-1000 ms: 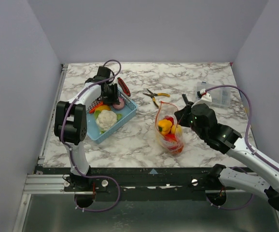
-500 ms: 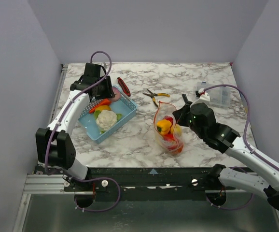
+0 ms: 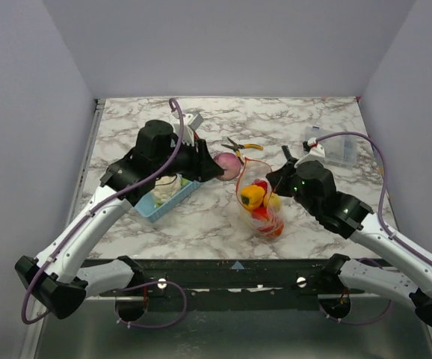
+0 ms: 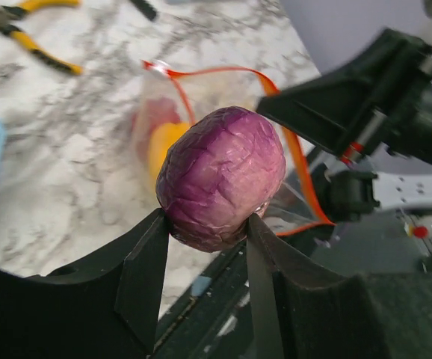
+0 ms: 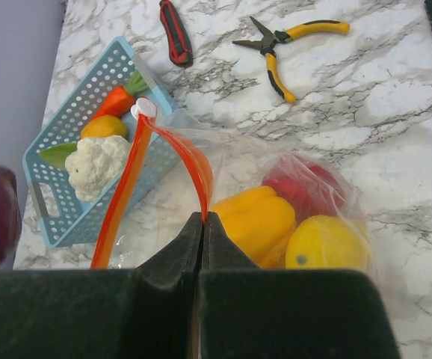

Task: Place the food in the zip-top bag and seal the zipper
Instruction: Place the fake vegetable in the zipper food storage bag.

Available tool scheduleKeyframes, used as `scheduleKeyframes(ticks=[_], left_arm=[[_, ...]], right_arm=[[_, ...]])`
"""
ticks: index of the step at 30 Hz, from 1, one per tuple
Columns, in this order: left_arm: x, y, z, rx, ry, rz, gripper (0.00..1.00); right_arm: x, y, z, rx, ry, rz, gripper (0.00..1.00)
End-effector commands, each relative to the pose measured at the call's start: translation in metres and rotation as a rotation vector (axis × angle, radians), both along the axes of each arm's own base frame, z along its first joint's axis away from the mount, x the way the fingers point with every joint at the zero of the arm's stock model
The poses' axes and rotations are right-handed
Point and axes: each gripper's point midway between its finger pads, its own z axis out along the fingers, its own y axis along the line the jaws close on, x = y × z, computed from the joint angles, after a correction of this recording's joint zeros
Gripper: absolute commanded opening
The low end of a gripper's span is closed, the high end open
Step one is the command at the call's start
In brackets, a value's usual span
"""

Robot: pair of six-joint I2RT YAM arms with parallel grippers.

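Where the blue basket (image 3: 150, 209) sits: on the left part of the marble table (image 3: 201, 224), partly under the left arm in the top view.
Basket contents: the right wrist view shows a white cauliflower (image 5: 96, 161), an orange carrot (image 5: 115, 101) and a yellow-orange fruit (image 5: 104, 127). From above, only the cauliflower (image 3: 167, 187) can be made out.
Knife: red-handled knife (image 5: 173, 34) beyond the basket, seen only in the right wrist view.
Left gripper (image 3: 217, 169): held above the table between the basket and the bag.
Left jaws: in the left wrist view the gripper (image 4: 210, 221) pinches the purple-pink food (image 4: 222, 178) between its two black fingers. The top view shows only the food (image 3: 227, 166) at the arm's tip.
Pliers (image 3: 240, 147): yellow-handled, lying on the table beyond the bag.
Zip-top bag (image 3: 264, 206): on the table right of centre, mouth open toward the left gripper.
Bag contents: yellow pepper (image 5: 257, 217), red fruit (image 5: 306, 183) and yellow lemon (image 5: 324, 243), all inside.
Zipper (image 5: 122, 194): unsealed. The orange-red strip (image 4: 201, 72) runs around the open mouth.
Right gripper (image 3: 276, 178): at the bag's right rim.
Right jaws: in the right wrist view the gripper (image 5: 202, 221) is pressed together on the bag's mouth edge. The top view does not show this grip.
Compartment box (image 3: 335, 146): clear, far right, well apart from the bag.
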Motion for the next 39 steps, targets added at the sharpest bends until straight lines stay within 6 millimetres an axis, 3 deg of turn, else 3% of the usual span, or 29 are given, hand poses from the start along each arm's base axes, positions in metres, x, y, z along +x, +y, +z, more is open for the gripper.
scheduleKeyframes(ticks=[1, 7, 13, 15, 17, 20, 22, 26, 33, 39], left_arm=[[-0.038, -0.037, 0.013, -0.102, 0.020, -0.119, 0.00], [-0.055, -0.071, 0.006, -0.069, 0.055, -0.181, 0.00], [-0.049, -0.086, -0.018, 0.024, 0.110, -0.155, 0.00], [-0.047, -0.088, -0.026, 0.045, 0.128, -0.145, 0.06], [-0.046, -0.088, -0.031, 0.056, 0.140, -0.136, 0.18], [-0.049, -0.089, -0.032, 0.056, 0.145, -0.148, 0.47], [-0.051, -0.089, -0.033, 0.050, 0.145, -0.163, 0.57], [-0.056, -0.090, -0.032, 0.047, 0.143, -0.194, 0.67], [-0.051, -0.077, -0.026, 0.080, 0.090, -0.162, 0.69], [-0.029, -0.040, -0.016, 0.099, 0.024, -0.050, 0.70]], right_arm=[[-0.003, 0.001, 0.010, 0.037, -0.034, 0.015, 0.00], [-0.008, -0.002, 0.017, 0.056, -0.045, 0.016, 0.00], [-0.012, -0.003, 0.022, 0.083, -0.054, 0.027, 0.00], [-0.012, -0.003, 0.022, 0.084, -0.052, 0.028, 0.00], [-0.013, -0.003, 0.021, 0.083, -0.052, 0.030, 0.00], [-0.012, -0.004, 0.021, 0.076, -0.053, 0.023, 0.00], [-0.011, -0.004, 0.020, 0.070, -0.053, 0.021, 0.00], [-0.009, -0.004, 0.016, 0.064, -0.051, 0.018, 0.00], [-0.009, -0.006, 0.013, 0.051, -0.046, 0.009, 0.00], [-0.010, -0.008, 0.013, 0.049, -0.049, 0.009, 0.00]])
